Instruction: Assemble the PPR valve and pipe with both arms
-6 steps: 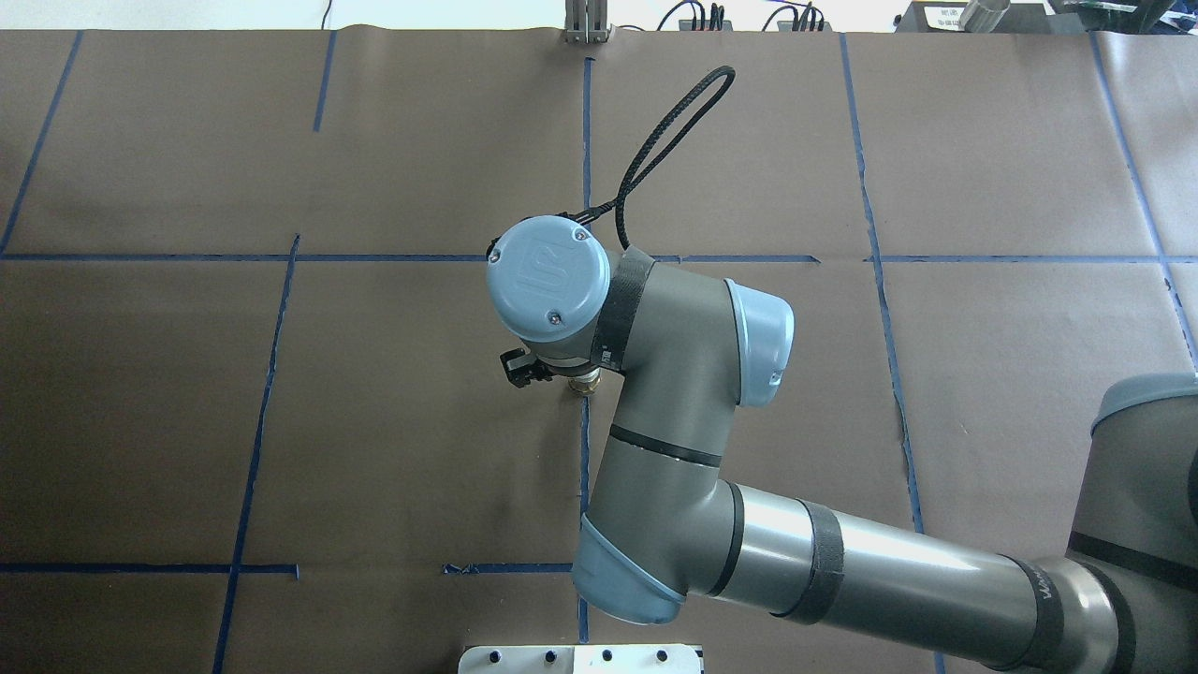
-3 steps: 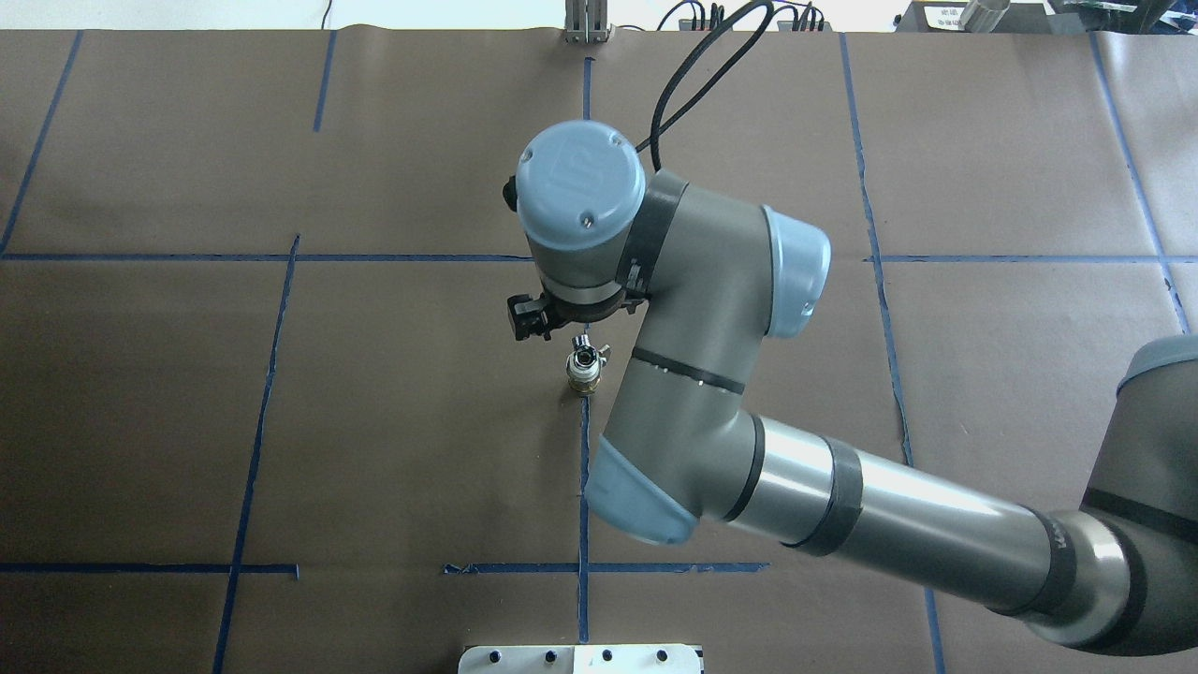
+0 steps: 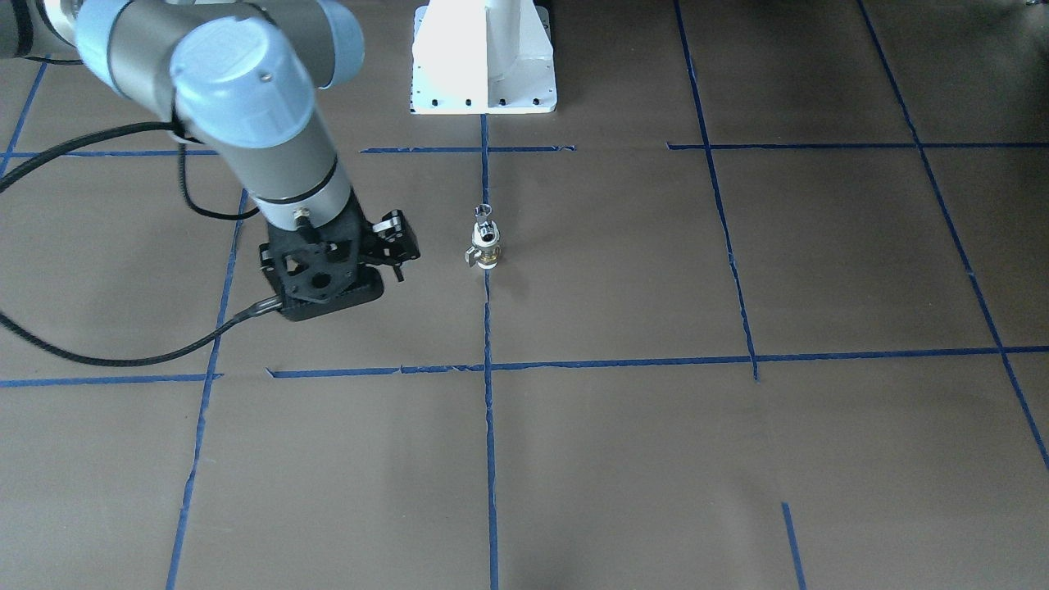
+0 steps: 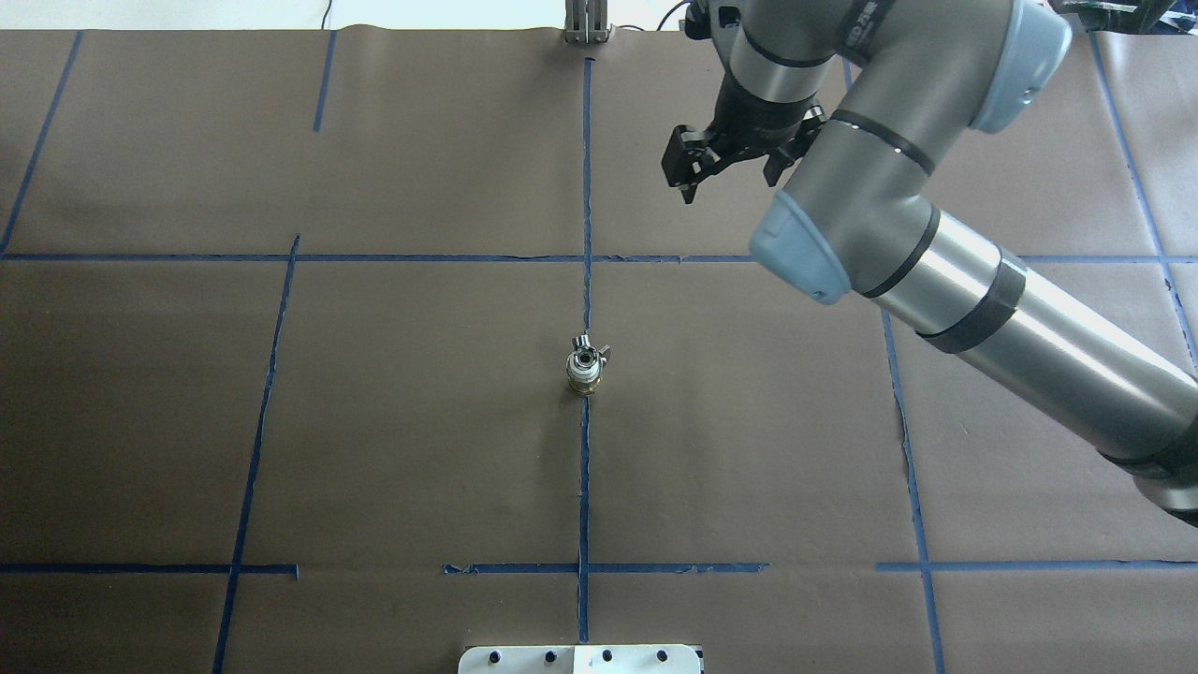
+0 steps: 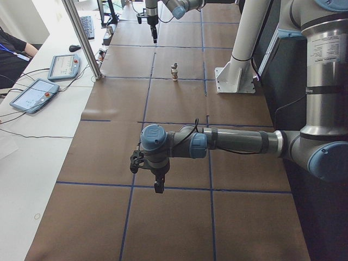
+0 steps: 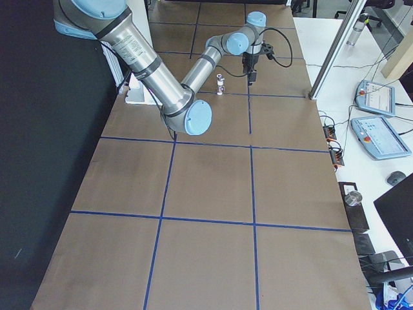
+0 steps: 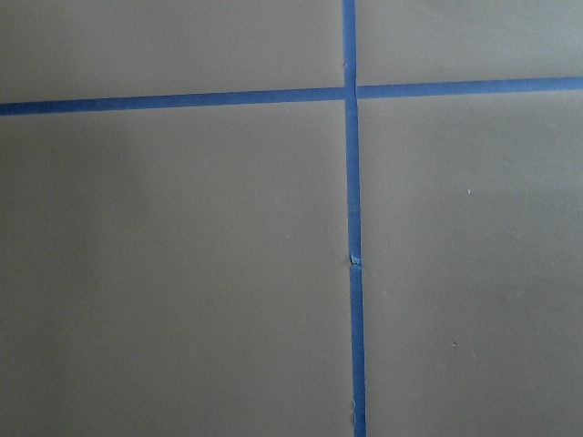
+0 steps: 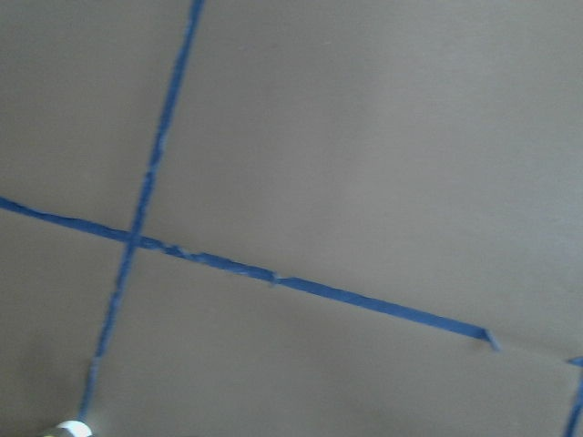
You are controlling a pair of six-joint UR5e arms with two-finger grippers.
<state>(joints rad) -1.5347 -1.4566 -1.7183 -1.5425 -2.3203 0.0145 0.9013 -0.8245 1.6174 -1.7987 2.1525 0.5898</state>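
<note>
Exterior left alone shows the left gripper (image 5: 157, 187), far along the table (image 5: 109, 163) from the parts, its jaws unreadable. Exterior front-facing shows the right gripper (image 3: 332, 297) empty, jaw gap unclear, near the brass-and-white PPR valve (image 3: 489, 256) standing upright on blue tape (image 3: 488, 410), chrome pipe (image 3: 483, 220) on top.

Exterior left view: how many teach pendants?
2. The far teach pendant lies on the white bench beside the metal post; the near teach pendant lies closer to the camera on the same bench. More could sit out of frame.

Open room all around PPR valve (image 4: 582, 377)
</note>
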